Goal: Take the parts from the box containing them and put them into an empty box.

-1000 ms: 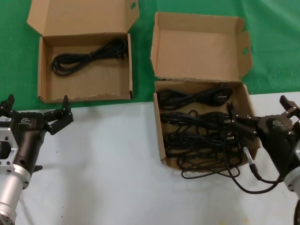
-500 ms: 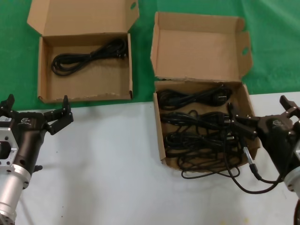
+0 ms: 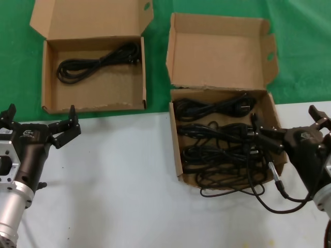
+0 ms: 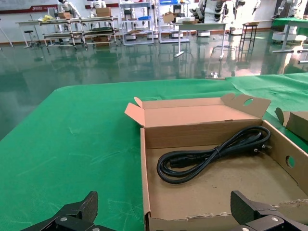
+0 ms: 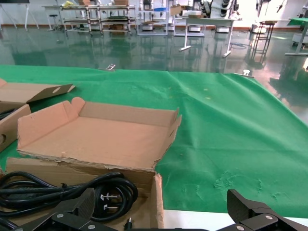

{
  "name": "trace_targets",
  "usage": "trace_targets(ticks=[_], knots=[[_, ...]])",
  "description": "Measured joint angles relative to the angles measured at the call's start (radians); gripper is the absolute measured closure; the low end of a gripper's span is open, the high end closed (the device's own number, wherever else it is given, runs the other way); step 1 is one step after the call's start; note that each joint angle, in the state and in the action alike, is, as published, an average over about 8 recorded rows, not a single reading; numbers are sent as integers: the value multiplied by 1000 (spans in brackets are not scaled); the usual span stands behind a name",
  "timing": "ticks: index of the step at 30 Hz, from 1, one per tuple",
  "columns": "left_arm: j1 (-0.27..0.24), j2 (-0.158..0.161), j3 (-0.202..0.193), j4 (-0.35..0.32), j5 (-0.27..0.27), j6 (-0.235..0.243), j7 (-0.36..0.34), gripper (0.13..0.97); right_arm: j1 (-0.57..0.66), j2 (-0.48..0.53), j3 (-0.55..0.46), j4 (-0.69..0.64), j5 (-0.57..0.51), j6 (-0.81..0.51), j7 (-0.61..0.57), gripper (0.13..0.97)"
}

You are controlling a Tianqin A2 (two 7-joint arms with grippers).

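Looking at my right hand (image 3: 287, 129): spread wide, holding nothing, at the right edge of the squarish brown cardboard box (image 3: 178, 155) packed with thin black looped power cords (image 3: 217, 142). One cord spills over its front wall onto the white desk (image 3: 119, 181). My left hand (image 3: 39, 123) is also wide open and empty, just short of the wide shallow brown carton (image 3: 49, 77), which has one cord (image 4: 211, 154) inside.
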Motion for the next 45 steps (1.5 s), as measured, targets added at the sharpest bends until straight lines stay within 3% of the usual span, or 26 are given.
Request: trace_targets(ticks=[45], knots=[[0, 0, 0, 0, 0, 0, 0, 132, 0, 0, 0, 0, 0, 0, 0, 129]])
